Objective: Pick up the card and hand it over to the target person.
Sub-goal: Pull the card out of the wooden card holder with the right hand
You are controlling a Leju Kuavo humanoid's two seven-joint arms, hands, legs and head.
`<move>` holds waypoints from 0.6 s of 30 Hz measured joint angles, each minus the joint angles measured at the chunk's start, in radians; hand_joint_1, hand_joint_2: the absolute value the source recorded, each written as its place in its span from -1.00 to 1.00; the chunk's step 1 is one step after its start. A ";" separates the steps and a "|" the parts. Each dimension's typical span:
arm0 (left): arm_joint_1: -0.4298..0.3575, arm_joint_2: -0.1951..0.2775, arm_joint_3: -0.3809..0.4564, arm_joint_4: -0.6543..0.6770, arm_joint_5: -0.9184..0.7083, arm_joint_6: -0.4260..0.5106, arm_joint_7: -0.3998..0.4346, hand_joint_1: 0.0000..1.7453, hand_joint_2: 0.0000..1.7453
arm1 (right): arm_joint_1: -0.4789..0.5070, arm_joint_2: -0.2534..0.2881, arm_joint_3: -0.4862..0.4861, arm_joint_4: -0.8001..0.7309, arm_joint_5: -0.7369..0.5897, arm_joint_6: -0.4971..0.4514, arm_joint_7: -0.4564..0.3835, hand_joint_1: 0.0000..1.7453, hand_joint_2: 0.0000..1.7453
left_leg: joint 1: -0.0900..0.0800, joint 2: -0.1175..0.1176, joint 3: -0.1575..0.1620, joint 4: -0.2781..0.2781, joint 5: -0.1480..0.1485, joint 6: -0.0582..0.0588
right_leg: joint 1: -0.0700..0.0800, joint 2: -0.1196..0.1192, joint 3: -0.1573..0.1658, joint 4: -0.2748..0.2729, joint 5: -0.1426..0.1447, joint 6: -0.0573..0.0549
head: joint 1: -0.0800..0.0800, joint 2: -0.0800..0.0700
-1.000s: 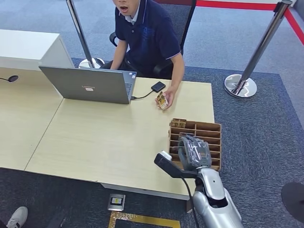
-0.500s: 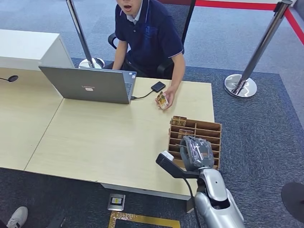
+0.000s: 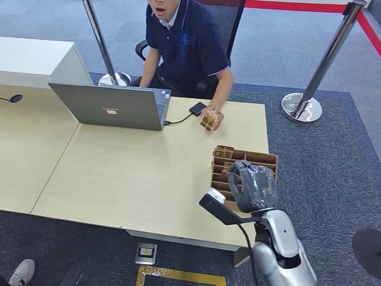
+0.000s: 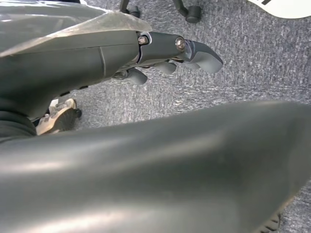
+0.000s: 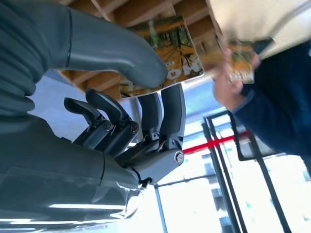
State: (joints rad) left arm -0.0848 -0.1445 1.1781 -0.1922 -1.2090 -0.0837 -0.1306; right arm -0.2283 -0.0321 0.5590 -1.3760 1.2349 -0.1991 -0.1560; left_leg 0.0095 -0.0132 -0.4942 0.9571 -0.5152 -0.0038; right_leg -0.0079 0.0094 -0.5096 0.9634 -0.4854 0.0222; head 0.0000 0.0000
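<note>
Tabletop (image 3: 134, 173) first, person (image 3: 186, 44) seated behind it with one card (image 3: 210, 120) in hand. Wooden rack (image 3: 244, 170) at the near corner. Right robot hand (image 3: 252, 186) over the rack, thumb and fingers pinching a card (image 5: 166, 51): wrist view shows it flat, long edge running out past the fingertips. Left robot hand (image 4: 161, 53) hangs over carpet, fingers extended, nothing held.

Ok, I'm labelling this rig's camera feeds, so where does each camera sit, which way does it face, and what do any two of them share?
Head view: high on the body, facing forward and down at the table, the wooden organizer and the seated person; shows the right hand.
Left wrist view: behind the hanging left hand, facing carpet.
Right wrist view: behind the right hand, which pinches a card, facing the organizer and the person.
Shared: head and right wrist views both show the right hand, organizer and person.
</note>
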 joint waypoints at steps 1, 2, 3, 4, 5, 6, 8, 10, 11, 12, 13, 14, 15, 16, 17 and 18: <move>0.000 -0.002 0.001 0.000 0.002 0.000 0.000 -1.00 -1.00 | -0.028 0.006 0.008 0.009 -0.003 -0.002 -0.004 1.00 1.00 | 0.000 0.000 0.000 0.000 0.000 0.000 | 0.000 0.000 0.000 0.000 0.000 0.000 | 0.000 0.000; 0.000 -0.003 0.002 0.000 0.003 0.000 -0.001 -1.00 -1.00 | -0.054 0.013 0.015 0.022 -0.008 -0.003 -0.004 1.00 1.00 | 0.000 0.001 0.000 0.000 0.000 0.000 | 0.000 0.001 0.000 0.000 0.000 0.000 | 0.000 0.000; 0.000 -0.005 0.003 0.000 0.004 0.000 -0.001 -1.00 -1.00 | -0.082 0.022 0.020 0.037 -0.013 -0.005 -0.005 1.00 1.00 | 0.000 0.001 0.000 0.000 0.000 0.000 | 0.000 0.002 0.000 0.000 0.000 0.000 | 0.000 0.000; 0.000 -0.006 0.003 0.001 0.005 0.001 -0.001 -1.00 -1.00 | -0.105 0.032 0.023 0.054 -0.018 -0.005 -0.003 1.00 1.00 | 0.000 0.002 0.001 0.000 0.000 0.000 | 0.000 0.002 0.000 0.000 0.001 0.000 | 0.000 0.000; -0.001 -0.007 0.003 0.001 0.005 0.001 -0.001 -1.00 -1.00 | -0.121 0.039 0.025 0.066 -0.021 -0.006 -0.003 1.00 1.00 | 0.000 0.003 0.000 0.000 0.000 0.000 | 0.000 0.003 -0.001 0.000 0.001 0.000 | 0.000 0.000; -0.001 -0.008 0.004 0.002 0.006 0.001 -0.002 -1.00 -1.00 | -0.140 0.050 0.026 0.083 -0.026 -0.007 -0.003 1.00 1.00 | 0.000 0.002 0.001 0.000 0.000 0.000 | 0.000 0.003 0.000 0.000 0.001 0.000 | 0.000 0.000; -0.002 -0.009 0.004 0.003 0.007 0.001 -0.002 -1.00 -1.00 | -0.189 0.079 0.027 0.141 -0.034 -0.011 -0.006 1.00 1.00 | 0.000 0.002 0.001 -0.001 0.001 0.000 | 0.000 0.002 0.000 0.000 0.002 -0.001 | 0.000 0.000; -0.004 -0.011 0.002 0.006 0.006 0.000 -0.003 -1.00 -1.00 | -0.255 0.115 0.024 0.236 -0.042 -0.018 -0.007 1.00 1.00 | 0.000 0.004 0.001 -0.001 0.001 0.000 | 0.000 0.003 0.000 0.000 0.002 -0.001 | 0.000 0.000; -0.005 -0.011 0.001 0.006 0.005 0.001 -0.003 -1.00 -1.00 | -0.286 0.131 0.022 0.284 -0.044 -0.022 -0.008 1.00 1.00 | 0.000 0.004 0.002 -0.001 0.001 0.000 | 0.000 0.004 0.000 0.000 0.002 -0.001 | 0.000 0.000; -0.006 -0.012 0.000 0.008 0.004 0.001 -0.003 -1.00 -1.00 | -0.317 0.148 0.019 0.334 -0.046 -0.026 -0.007 1.00 1.00 | 0.000 0.004 0.002 -0.001 0.001 -0.001 | 0.000 0.004 0.000 0.001 0.002 -0.001 | 0.000 0.000; -0.008 -0.012 -0.002 0.009 0.003 0.001 -0.004 -1.00 -1.00 | -0.346 0.162 0.014 0.380 -0.046 -0.033 -0.005 1.00 1.00 | 0.000 0.004 0.002 -0.001 0.001 -0.001 | 0.000 0.004 0.001 0.001 0.002 -0.001 | 0.000 0.000; -0.009 -0.012 -0.003 0.009 0.001 0.000 -0.004 -1.00 -1.00 | -0.372 0.173 0.011 0.423 -0.044 -0.042 -0.005 1.00 1.00 | 0.000 0.004 0.002 -0.001 0.001 -0.001 | 0.000 0.004 0.001 0.001 0.002 -0.001 | 0.000 0.000; -0.011 -0.013 -0.006 0.010 -0.002 -0.003 -0.005 -1.00 -1.00 | -0.398 0.184 0.008 0.466 -0.044 -0.051 -0.003 1.00 1.00 | 0.000 0.004 0.002 -0.001 0.002 -0.001 | 0.000 0.004 0.000 0.001 0.002 -0.001 | 0.000 0.000; -0.012 -0.014 -0.009 0.011 -0.004 -0.005 -0.005 -1.00 -1.00 | -0.430 0.195 0.006 0.522 -0.046 -0.064 -0.004 1.00 1.00 | 0.000 0.003 0.002 -0.001 0.002 -0.001 | 0.000 0.003 0.001 0.001 0.002 -0.001 | 0.000 0.000; -0.013 -0.014 -0.011 0.012 -0.005 -0.006 -0.005 -1.00 -1.00 | -0.460 0.206 0.005 0.574 -0.050 -0.076 -0.008 1.00 1.00 | 0.000 0.003 0.002 -0.001 0.002 -0.001 | 0.000 0.003 0.000 0.001 0.002 -0.001 | 0.000 0.000; -0.014 -0.015 -0.012 0.013 -0.007 -0.008 -0.005 -1.00 -1.00 | -0.486 0.215 0.004 0.623 -0.056 -0.092 -0.012 1.00 1.00 | 0.000 0.003 0.002 -0.001 0.002 -0.001 | 0.000 0.003 0.000 0.001 0.003 -0.002 | 0.000 0.000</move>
State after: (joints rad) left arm -0.0990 -0.1594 1.1659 -0.1796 -1.2159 -0.0918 -0.1355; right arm -0.7146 0.1834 0.5628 -0.7530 1.1785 -0.2909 -0.1680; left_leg 0.0098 -0.0099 -0.4924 0.9561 -0.5132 -0.0050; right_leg -0.0078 0.0126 -0.5095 0.9647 -0.4828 0.0206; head 0.0000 0.0000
